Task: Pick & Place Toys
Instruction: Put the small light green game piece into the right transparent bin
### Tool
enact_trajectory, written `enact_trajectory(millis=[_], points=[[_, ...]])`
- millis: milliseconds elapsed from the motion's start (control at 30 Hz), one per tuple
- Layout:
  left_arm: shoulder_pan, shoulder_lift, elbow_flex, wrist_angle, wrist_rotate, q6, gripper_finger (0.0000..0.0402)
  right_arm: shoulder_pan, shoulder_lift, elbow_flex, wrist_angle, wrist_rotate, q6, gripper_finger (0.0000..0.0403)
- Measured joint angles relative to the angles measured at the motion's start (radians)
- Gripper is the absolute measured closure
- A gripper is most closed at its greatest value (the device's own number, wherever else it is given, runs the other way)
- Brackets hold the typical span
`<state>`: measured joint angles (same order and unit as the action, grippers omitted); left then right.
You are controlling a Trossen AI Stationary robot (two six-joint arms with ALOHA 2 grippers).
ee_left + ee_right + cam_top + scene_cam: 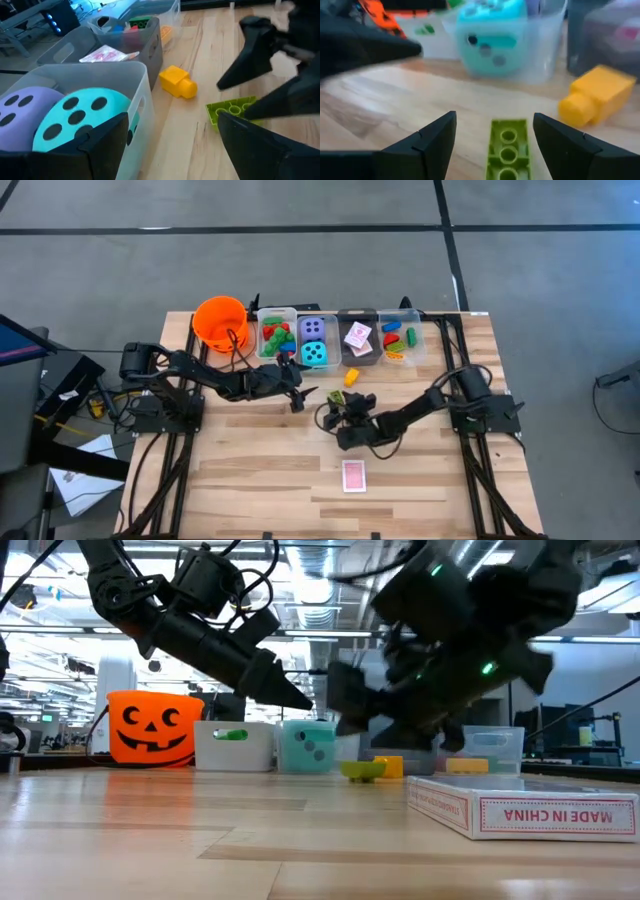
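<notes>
wood table (250, 470): right pincer (495, 131) open, low, straddling green brick (508, 150).

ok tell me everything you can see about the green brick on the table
The green brick is a small lime plastic piece, long and narrow, with a row of round tubes in its hollow underside. It lies flat on the bare wooden table, hollow side up, in front of the bins and next to the yellow brick without touching it. The right gripper hangs open, fingers to either side, not touching it.
</notes>
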<state>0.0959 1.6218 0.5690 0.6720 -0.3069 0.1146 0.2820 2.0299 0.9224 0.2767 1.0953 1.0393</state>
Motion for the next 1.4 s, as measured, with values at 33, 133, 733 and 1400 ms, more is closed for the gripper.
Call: enact_trajectory(millis=[33,133,733,1400], points=[[0.0,0.0,0.0,-0.003,0.0,0.0,0.0103,-0.007,0.02,0.009,-0.005,-0.006,0.005,0.0143],[0.0,0.0,0.0,-0.009,0.0,0.0,0.0103,-0.021,0.07,0.045,-0.011,-0.033,0.015,0.0143],[0.0,0.0,0.0,-0.028,0.0,0.0,0.0103,-0.063,0.104,0.11,-0.128,-0.197,-0.003,0.0201],[0.0,0.0,0.0,-0.028,0.0,0.0,0.0103,0.021,-0.154,0.109,-0.27,-0.259,-0.22,0.0269]])
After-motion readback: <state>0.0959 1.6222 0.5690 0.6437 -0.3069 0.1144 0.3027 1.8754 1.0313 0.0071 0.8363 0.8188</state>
